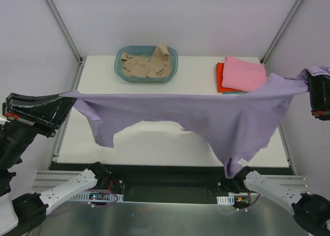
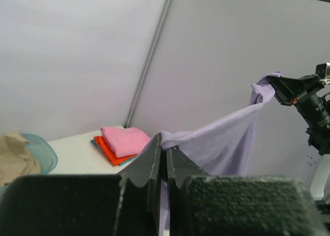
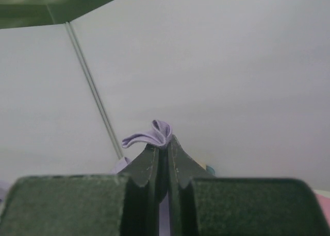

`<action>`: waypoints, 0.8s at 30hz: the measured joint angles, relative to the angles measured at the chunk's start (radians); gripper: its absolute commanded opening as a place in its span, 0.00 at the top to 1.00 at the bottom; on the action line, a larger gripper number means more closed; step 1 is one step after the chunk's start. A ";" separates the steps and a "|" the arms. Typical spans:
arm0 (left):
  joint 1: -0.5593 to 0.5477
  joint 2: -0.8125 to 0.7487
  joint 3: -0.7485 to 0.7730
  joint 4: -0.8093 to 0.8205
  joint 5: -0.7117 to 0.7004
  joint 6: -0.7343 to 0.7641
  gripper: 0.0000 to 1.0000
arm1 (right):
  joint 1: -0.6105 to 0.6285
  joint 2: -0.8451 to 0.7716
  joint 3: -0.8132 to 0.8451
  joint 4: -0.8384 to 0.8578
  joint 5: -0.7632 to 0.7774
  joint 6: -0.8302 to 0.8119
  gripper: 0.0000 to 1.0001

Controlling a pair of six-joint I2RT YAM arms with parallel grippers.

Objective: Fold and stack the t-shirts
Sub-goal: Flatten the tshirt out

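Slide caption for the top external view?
Left fingers and right fingers stretch the lavender t-shirt above the table; beige t-shirt in basket.

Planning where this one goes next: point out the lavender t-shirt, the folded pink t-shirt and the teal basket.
lavender t-shirt (image 1: 227, 117), top external view, middle of the hanging cloth.
pink t-shirt (image 1: 243, 73), top external view, centre of its top face.
teal basket (image 1: 147, 79), top external view, near wall.

The left tool (image 2: 166, 149) and right tool (image 3: 167, 143) are matte black with grainy, tapering fingers (image 2: 149, 164). A red mark (image 1: 13, 115) sits behind each. Farther back, the left arm (image 1: 67, 187) and right arm (image 1: 273, 187) show white links, black joints and thin cables.
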 measured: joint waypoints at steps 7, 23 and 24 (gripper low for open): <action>0.000 0.082 0.063 0.002 0.069 0.045 1.00 | 0.000 0.053 0.122 -0.045 -0.032 -0.010 0.99; 0.381 0.695 -0.375 0.045 -0.211 0.166 0.07 | -0.241 0.780 -0.238 0.158 0.413 -0.184 0.50; 0.417 0.777 -0.385 0.029 -0.201 0.158 0.01 | -0.260 0.871 -0.240 0.137 0.384 -0.160 0.41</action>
